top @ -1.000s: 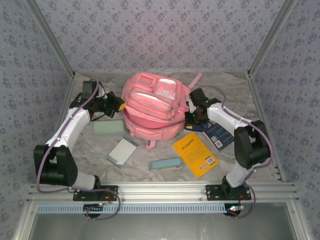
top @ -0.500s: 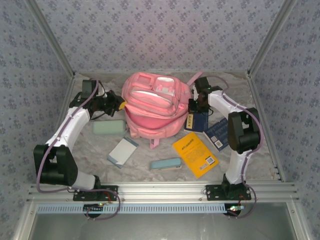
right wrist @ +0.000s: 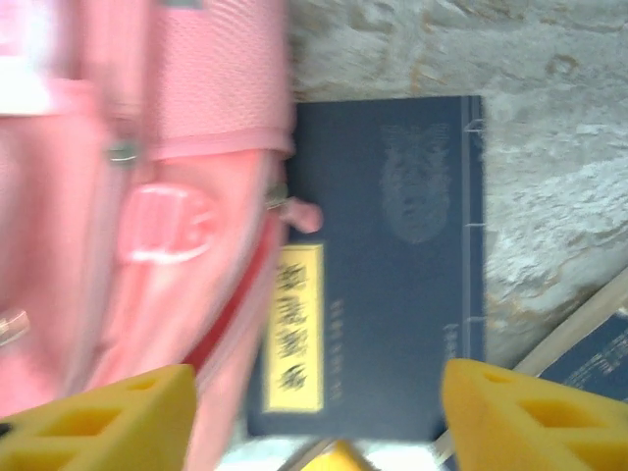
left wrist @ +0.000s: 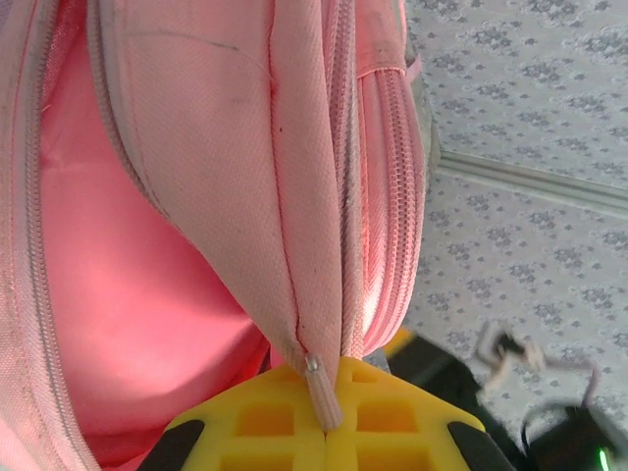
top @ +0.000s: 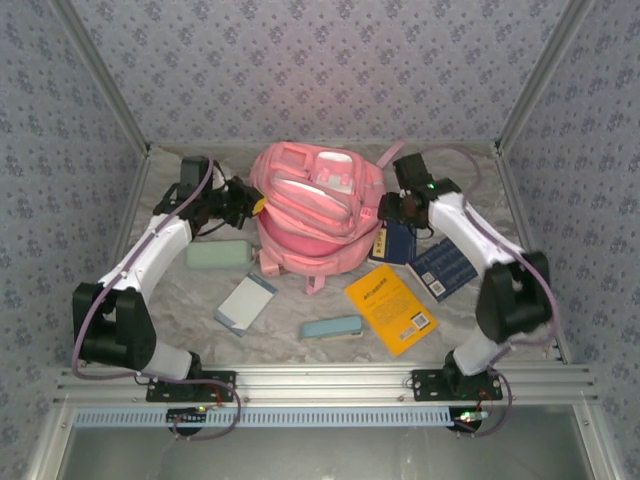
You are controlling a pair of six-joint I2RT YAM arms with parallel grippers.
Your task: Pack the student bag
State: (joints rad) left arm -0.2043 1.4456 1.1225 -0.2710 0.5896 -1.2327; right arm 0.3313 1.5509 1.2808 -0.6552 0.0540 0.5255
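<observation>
At the table's back, seen from above, the student bag (top: 310, 215), a large soft pink fabric backpack, sits between the arms. The left wrist view shows the left gripper (left wrist: 324, 402) clamped on its zip seam. In the right wrist view the right gripper (right wrist: 319, 392) has just let go, its jaws wide over a dark blue book (right wrist: 392, 245), so only one side holds the opening.

A lab robot cell: floral-patterned walls (top: 320, 70), aluminium frame rails (top: 320, 378), marbled tabletop (top: 280, 350).
</observation>
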